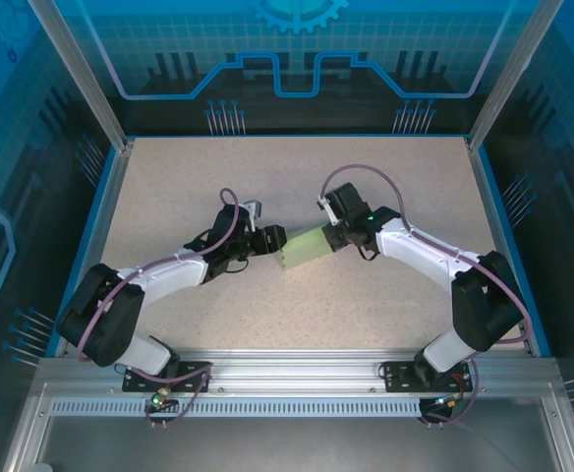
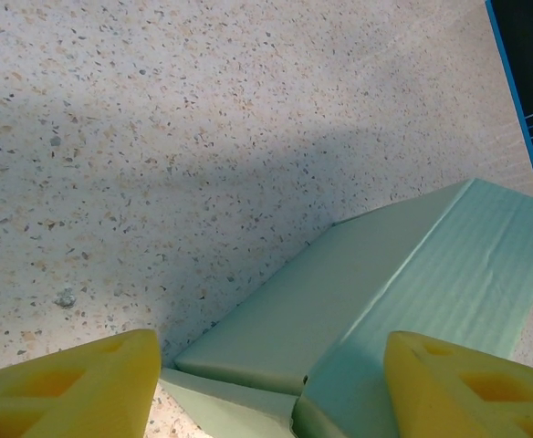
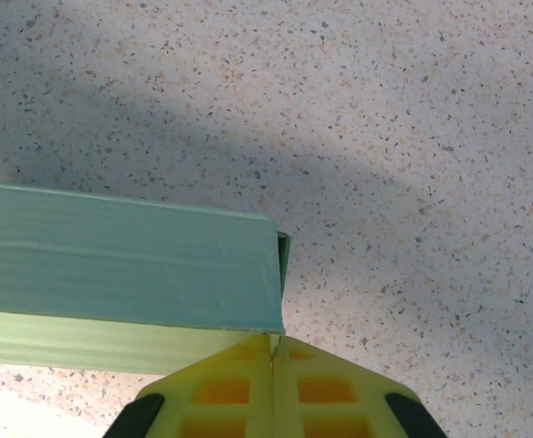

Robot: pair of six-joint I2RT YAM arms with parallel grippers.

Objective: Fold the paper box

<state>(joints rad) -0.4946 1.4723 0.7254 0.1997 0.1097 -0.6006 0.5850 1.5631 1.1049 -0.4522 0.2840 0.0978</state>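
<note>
The paper box (image 1: 305, 246) is pale mint-green card, partly formed into a long box shape at the middle of the table, between the two arms. My left gripper (image 1: 273, 239) is at its left end, open; in the left wrist view the yellow fingers (image 2: 66, 383) stand wide apart with the box (image 2: 376, 274) and its end flaps between them. My right gripper (image 1: 336, 236) is at the box's right end. In the right wrist view its fingertips (image 3: 273, 351) are pressed together, shut on a thin card edge at the corner of the box (image 3: 120, 265).
The speckled beige tabletop (image 1: 297, 177) has a raised blue border (image 1: 498, 226) on its sides and back. An aluminium rail (image 1: 297, 369) runs along the near edge by the arm bases. The blue border (image 2: 513, 82) also lies at the upper right of the left wrist view.
</note>
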